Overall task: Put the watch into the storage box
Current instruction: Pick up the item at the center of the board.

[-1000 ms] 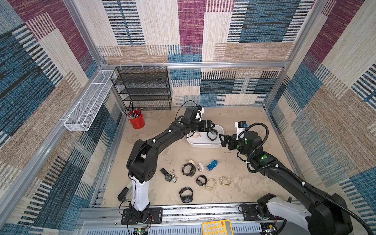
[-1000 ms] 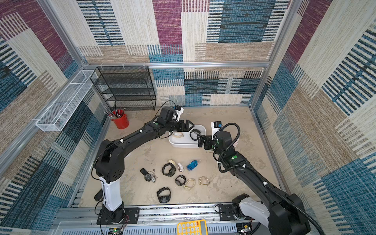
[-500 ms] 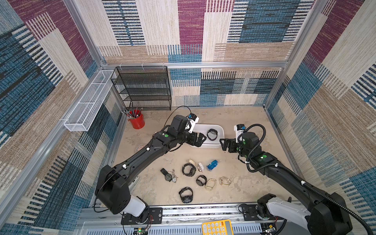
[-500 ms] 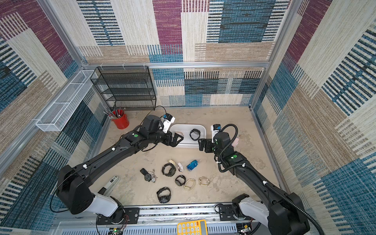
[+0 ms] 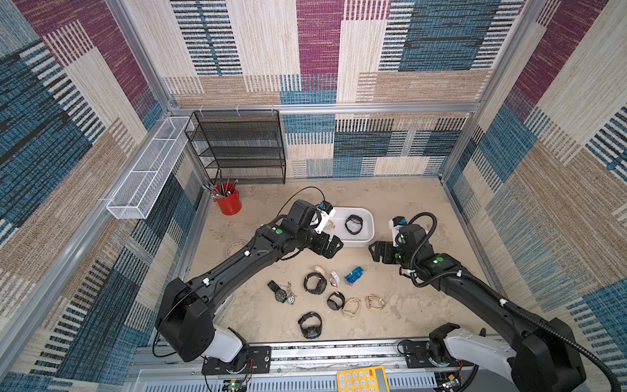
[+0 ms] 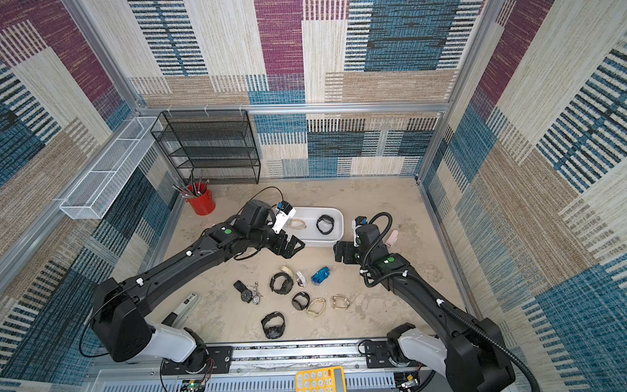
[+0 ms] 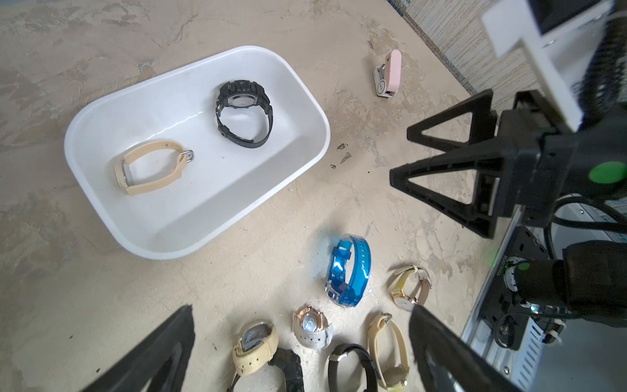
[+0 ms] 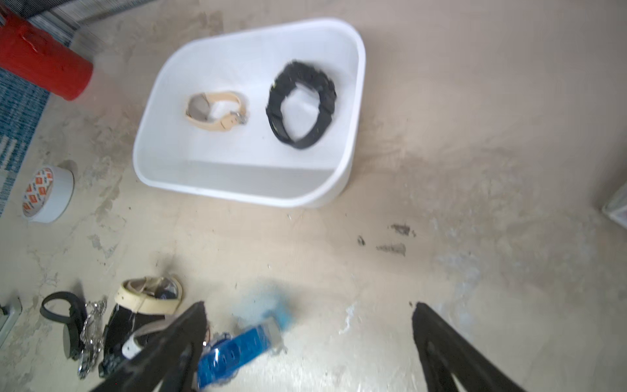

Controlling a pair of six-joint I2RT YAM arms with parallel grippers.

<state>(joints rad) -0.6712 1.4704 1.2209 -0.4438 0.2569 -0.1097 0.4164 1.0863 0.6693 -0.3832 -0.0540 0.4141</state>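
The white storage box holds a black watch and a beige watch. Several more watches lie in a cluster in front of it, among them a blue one. My left gripper hangs open and empty by the box's near left corner, above the cluster. On the box's near right my right gripper is open and empty, one finger next to the blue watch.
A red pen cup, a black mesh shelf and a white wire tray stand at the back left. A tape roll lies left of the box. A pink and white item lies to its right.
My left gripper has pulled back from over the box toward the near left, leaving the black watch inside. My right gripper has shifted slightly toward the blue watch.
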